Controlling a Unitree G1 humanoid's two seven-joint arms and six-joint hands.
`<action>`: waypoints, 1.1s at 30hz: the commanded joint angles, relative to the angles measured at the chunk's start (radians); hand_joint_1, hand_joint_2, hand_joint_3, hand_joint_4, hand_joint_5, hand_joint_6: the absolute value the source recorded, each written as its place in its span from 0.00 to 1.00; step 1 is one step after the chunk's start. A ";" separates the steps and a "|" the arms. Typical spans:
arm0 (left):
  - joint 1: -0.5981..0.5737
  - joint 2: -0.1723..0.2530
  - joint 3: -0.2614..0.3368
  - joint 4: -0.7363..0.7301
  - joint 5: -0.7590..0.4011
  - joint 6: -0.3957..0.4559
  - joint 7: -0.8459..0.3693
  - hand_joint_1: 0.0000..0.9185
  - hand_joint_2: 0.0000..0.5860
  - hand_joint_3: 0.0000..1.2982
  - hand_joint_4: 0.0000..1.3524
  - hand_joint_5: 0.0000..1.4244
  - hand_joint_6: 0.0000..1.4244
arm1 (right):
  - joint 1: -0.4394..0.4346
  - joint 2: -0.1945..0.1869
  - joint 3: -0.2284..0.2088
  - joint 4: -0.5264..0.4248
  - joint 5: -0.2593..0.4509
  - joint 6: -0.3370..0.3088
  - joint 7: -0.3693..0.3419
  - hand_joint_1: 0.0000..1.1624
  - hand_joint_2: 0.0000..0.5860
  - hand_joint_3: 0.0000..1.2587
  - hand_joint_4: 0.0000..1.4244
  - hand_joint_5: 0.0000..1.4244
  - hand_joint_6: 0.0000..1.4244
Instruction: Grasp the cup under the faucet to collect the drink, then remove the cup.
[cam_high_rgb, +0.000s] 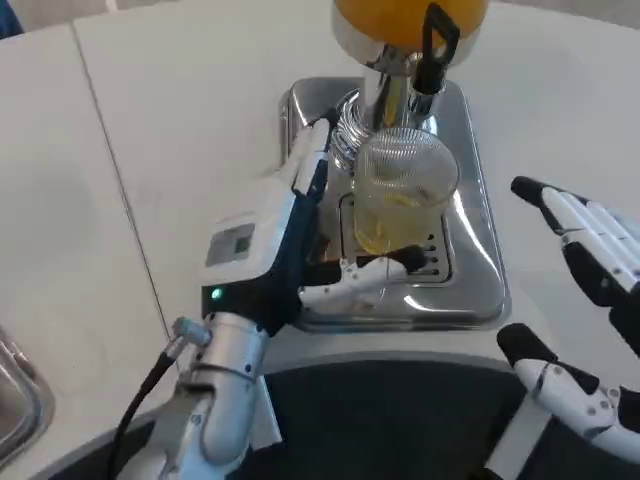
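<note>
Cup: clear ribbed plastic, standing upright on the slotted drip grate of the chrome tray, directly below the black tap of the drink dispenser. A shallow layer of pale yellow liquid sits in the bottom of the cup. The dispenser's tank holds orange liquid and rises on a chrome column at the far end of the tray.

Left hand: positioned at the left side of the cup, fingers spread apart, holding nothing. The upper fingers reach along the cup's left side, very near it; contact cannot be confirmed. The thumb lies across the near edge of the tray, just in front of the cup's base. A green indicator light shows at the wrist.

Right hand: located to the right of the tray, well apart from the cup, above the white counter. Fingers extended and separated, nothing in its hold.

Near left corner: a portion of a metal rim visible on the counter. A seam runs across the counter on the left side
</note>
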 joint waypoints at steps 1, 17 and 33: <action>-0.029 -0.009 -0.007 0.050 -0.020 -0.039 0.024 0.26 0.07 0.00 0.00 0.15 0.15 | 0.004 0.008 0.003 -0.019 -0.001 0.018 0.009 0.23 0.79 0.00 0.00 0.00 0.00; -0.101 -0.062 -0.035 0.193 -0.035 -0.068 0.056 0.30 0.08 0.00 0.02 0.20 0.20 | -0.005 0.013 0.014 -0.024 0.014 0.051 0.033 0.25 0.77 0.00 0.00 0.00 0.01; -0.149 -0.124 -0.038 0.291 -0.073 -0.096 0.102 0.37 0.09 0.00 0.04 0.28 0.29 | -0.035 0.006 0.010 -0.044 0.014 0.113 0.069 0.25 0.76 0.00 0.00 0.00 0.02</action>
